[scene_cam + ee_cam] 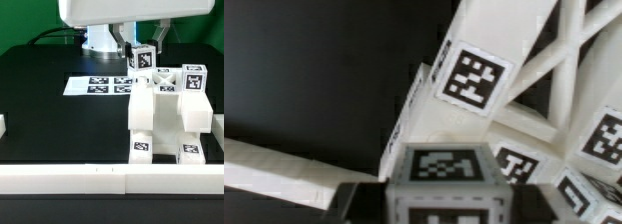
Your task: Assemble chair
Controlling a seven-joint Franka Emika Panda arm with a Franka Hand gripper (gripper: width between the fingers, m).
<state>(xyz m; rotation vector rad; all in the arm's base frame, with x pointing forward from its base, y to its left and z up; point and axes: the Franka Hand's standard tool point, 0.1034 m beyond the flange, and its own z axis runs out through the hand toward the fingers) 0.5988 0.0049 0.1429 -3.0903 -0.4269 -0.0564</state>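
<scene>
End effector (140, 50) grips a tagged white block (141, 58) above the partly built chair (168, 115).

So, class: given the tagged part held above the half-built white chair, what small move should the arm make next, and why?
Probably a slow, short descent. In the exterior view the gripper holds a small white plastic tagged block just above the chunky white plastic chair assembly resting against the white front rail. It seems not yet seated, so lowering it gently while checking alignment seems sensible.
</scene>
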